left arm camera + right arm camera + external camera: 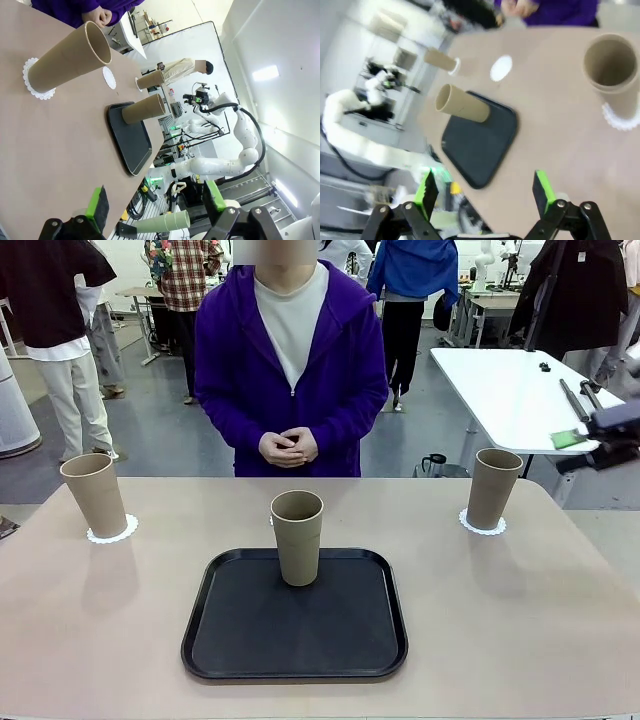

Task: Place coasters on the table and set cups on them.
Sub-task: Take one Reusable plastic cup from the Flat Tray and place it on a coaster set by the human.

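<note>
Three tan cups stand on the beige table (520, 620). The left cup (93, 495) rests on a lacy white coaster (112, 531), and the right cup (493, 488) on another coaster (482, 524). The middle cup (298, 537) stands on the black tray (295, 625). A third coaster (109, 77) lies bare on the table behind the tray, also seen as the bare coaster (501, 68). My right gripper (590, 435) hovers off the table's right edge; in its wrist view the right gripper (485, 190) is open and holds nothing. My left gripper (155, 200) is open too, above the table's near left.
The person in a purple jacket stands at the far edge with clasped hands (288, 447). A white table (510, 390) stands behind at the right. Other people stand farther back.
</note>
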Available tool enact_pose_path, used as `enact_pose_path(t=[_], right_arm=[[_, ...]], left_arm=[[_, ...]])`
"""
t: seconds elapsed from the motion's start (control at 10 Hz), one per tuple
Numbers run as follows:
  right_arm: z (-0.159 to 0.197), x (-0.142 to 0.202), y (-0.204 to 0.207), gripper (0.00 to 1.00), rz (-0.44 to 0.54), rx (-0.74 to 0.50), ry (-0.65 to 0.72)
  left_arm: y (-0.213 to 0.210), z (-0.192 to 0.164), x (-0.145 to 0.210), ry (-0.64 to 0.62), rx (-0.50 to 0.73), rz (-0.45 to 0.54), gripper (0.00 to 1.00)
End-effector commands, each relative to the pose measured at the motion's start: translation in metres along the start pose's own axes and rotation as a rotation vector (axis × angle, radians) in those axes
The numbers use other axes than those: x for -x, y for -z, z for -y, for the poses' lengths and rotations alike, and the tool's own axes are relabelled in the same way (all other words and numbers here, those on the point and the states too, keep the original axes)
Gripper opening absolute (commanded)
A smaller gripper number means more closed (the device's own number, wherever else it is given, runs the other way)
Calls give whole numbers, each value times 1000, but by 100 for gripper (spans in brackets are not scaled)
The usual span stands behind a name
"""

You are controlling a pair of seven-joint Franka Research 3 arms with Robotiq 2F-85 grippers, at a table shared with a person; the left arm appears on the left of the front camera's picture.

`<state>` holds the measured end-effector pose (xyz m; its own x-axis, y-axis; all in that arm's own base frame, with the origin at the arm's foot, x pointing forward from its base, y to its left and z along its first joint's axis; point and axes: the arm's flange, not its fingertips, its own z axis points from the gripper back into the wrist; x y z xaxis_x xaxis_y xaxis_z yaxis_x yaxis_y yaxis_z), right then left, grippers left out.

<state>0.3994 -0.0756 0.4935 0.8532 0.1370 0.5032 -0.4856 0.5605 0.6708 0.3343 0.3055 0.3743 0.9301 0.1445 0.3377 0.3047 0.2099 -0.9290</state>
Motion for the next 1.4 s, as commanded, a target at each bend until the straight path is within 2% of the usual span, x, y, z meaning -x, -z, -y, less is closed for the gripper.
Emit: enact_pose_path(t=[0.0,0.1,0.3,0.5,1.0,1.1,1.3], right_arm=[[-43,-13,39,100,-138,223,-267],[-73,-21,56,100,-238,297,-382],[-130,-26,93,100,-367,359,-548],[-158,-20,147,100,-462,421,-664],[-146,-7,246,100,-578,417,-705],[-141,-3,254,100,-561,399,-707],[-150,-5,239,100,-570,394,-712]], left_arm=[[-2,2,0,2,0,3,100],[-2,2,0,2,0,3,100],[-2,2,0,2,0,3,100],[-2,2,0,2,0,3,100],[-2,2,0,2,0,3,100],[-2,2,0,2,0,3,100],[-2,2,0,2,0,3,100]])
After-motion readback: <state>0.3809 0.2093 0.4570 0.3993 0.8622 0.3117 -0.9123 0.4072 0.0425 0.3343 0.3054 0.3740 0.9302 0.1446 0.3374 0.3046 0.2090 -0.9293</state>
